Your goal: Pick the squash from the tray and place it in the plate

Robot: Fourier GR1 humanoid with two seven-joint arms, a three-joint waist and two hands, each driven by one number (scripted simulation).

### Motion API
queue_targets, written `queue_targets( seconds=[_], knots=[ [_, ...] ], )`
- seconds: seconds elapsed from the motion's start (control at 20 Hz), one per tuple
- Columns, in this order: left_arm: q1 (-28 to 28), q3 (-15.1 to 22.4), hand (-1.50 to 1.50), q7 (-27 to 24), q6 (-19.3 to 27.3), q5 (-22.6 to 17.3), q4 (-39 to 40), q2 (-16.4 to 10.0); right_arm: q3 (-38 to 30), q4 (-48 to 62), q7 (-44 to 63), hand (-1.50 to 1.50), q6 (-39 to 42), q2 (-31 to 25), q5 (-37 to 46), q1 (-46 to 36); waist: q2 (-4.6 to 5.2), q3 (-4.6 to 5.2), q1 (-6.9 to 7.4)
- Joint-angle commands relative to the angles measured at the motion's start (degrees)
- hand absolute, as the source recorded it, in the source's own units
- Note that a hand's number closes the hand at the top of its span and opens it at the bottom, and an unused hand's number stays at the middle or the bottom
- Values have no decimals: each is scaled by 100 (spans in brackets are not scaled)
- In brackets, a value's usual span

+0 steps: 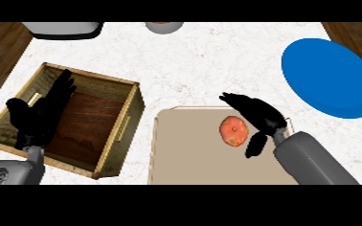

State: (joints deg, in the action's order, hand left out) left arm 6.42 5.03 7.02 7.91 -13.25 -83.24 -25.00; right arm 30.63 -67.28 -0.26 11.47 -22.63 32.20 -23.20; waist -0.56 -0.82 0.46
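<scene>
We see the squash point(234, 130) lying on the beige tray point(182, 155), toward its upper right part. Our right hand point(267, 118) sits just beside it, spread wide, fingers point(244, 104) reaching above the squash and thumb below it; we cannot tell whether they touch it. The blue plate point(322, 79) lies on the white counter point(212, 62) well apart, to the right. Our left hand point(39, 115) rests open, fingers up, over the wooden crate point(132, 124) at the left.

We see a white speckled counter point(212, 62), brown wood point(8, 38) beyond its far corners; an open wooden crate point(131, 124) at our near left
</scene>
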Motion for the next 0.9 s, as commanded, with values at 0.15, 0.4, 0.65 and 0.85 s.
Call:
queue_targets(
  seconds=[0.15,0.4,0.65,0.85],
  knots=[
    [119,242,0,538,193,164,-399,438,-24,645,-149,-150,59,265,557,-295,60,79,-4],
    [466,-109,0,20,-89,111,563,398,328,920,-496,150,200,508,867,-219,84,82,-41],
    [-56,-64,0,48,-54,219,22,452,130,759,-940,150,231,454,903,-71,60,81,-23],
    [232,-166,0,-21,-88,267,353,504,93,295,-648,150,192,734,915,190,55,84,-90]
  ],
)
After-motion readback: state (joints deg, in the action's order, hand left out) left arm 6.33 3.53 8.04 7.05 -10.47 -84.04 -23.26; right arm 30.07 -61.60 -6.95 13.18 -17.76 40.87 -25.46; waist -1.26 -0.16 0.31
